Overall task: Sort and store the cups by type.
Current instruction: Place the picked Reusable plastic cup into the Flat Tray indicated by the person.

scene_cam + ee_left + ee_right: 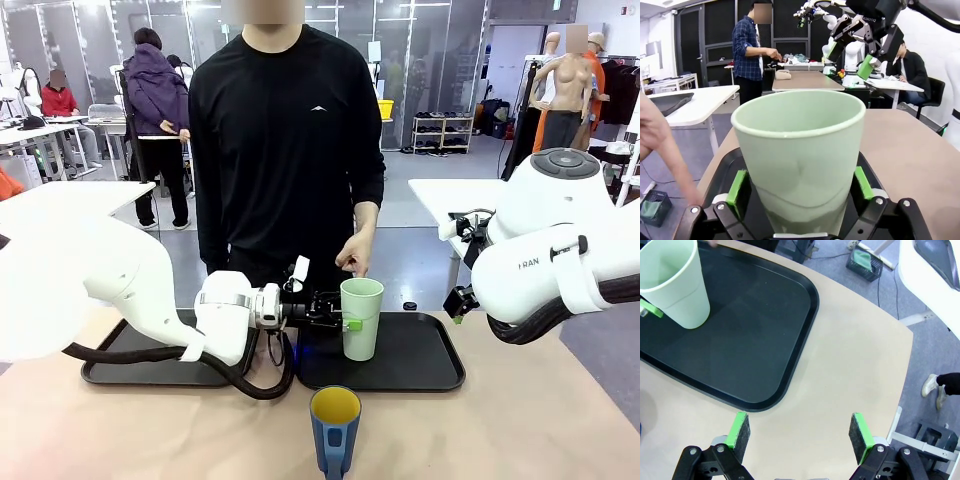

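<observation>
Mint-green plastic between my left pads, upright on a tray.

I am straddling the mint-green tumbler (pixel 800 145) with my open left gripper (pixel 800 184), coming in from its 9 o'clock. The pads are beside opposite walls at about mid-height, not pressing them. It is standing on the right black tray (pixel 430 372); a second tray (pixel 130 366) is lying at 9 o'clock, probably for the other type. The blue mug (pixel 334 428) is sitting at 6 o'clock on bare table, off both trays. A person's hand (pixel 355 255) is hovering at 12 o'clock, apart from the rim. My right gripper (pixel 800 429) is hanging wide open and empty at 3 o'clock, clear of the work, I judge.
</observation>
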`<state>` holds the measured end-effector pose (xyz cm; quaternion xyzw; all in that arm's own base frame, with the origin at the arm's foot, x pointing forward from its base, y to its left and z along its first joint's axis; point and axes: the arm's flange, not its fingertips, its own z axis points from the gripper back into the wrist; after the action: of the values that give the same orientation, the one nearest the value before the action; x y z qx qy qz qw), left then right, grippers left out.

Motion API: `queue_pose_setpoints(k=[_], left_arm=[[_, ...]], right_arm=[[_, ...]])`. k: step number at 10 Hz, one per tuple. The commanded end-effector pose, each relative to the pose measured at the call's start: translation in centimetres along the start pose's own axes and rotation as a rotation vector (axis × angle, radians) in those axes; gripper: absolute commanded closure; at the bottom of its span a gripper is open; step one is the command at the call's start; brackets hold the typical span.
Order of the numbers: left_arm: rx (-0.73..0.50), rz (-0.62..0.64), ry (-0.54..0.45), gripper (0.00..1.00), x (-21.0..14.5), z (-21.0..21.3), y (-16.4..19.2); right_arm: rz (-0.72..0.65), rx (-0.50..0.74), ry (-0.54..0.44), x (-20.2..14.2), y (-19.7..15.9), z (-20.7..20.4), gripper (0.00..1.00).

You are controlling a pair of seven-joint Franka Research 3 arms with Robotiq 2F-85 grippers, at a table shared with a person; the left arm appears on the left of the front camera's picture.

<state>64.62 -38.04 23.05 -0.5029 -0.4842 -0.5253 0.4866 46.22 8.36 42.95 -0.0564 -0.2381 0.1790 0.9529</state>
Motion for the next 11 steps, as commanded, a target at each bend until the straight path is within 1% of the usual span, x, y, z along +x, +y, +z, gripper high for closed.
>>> queue_pose_setpoints(k=[1,7,11], left_arm=[[0.003,0.007,0.030,0.00,0.8,1.7,-1.6],[0.005,0.035,0.060,0.00,0.5,5.3,-3.4],[0.052,-0.017,0.058,0.00,1.2,8.1,-3.7]], right_arm=[[0.005,-0.013,0.002,0.0,-0.1,0.0,0.00],[0.005,-0.013,0.002,0.0,-0.1,0.0,0.00],[0.005,-0.013,0.002,0.0,-0.1,0.0,0.00]])
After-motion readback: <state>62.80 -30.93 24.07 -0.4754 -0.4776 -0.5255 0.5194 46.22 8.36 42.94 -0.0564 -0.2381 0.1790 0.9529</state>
